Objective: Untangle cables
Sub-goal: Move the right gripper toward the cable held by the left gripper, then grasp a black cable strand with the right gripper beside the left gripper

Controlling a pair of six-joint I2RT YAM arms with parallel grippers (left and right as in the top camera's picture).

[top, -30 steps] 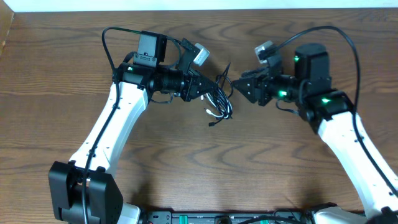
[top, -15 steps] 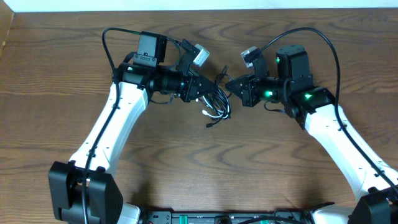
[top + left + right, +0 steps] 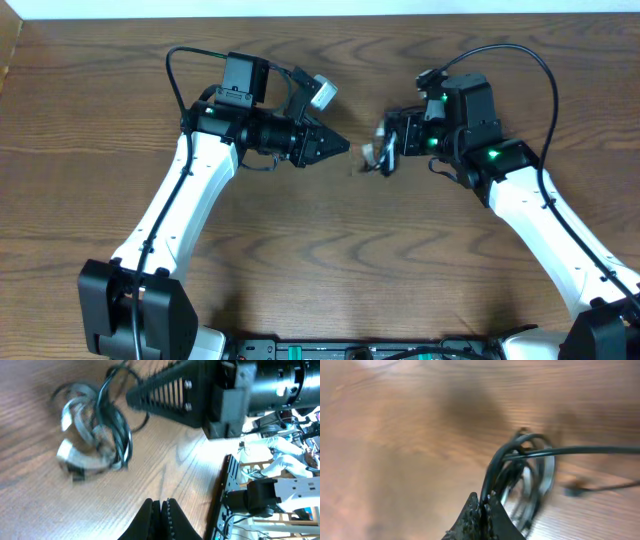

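The left gripper [image 3: 338, 148] is sitting pressed shut with nothing between its tips. It is pointing across the table [image 3: 300, 270] toward the cables [image 3: 374, 157], which are bunching in one clump near it. To their right, the right gripper [image 3: 388, 152] is clamping shut on black strands at the clump's edge. Blur is hiding whether the clump is touching the wood.

Several things could be going wrong from here:
- **Dragging:** only one side is holding, so a pull is likely dragging the whole knot along rather than opening it.
- **Tightening:** a hard tug is risking cinching the loops tighter.
- **Slipping:** the pinch is taking only thin strands, so they may be sliding out.
- **Snagging:** a plug end [image 3: 571, 491] is trailing off to the side and could be catching in a loop.
- **Shoving:** the left gripper, closed as it is, would be pushing the clump rather than picking out a strand.

Counting:
- There are two grippers, one table and one clump.
- One white cable [image 3: 75, 457] is showing inside the clump among several black loops.
- The tangle and blur are hiding how many separate black cables make those loops.
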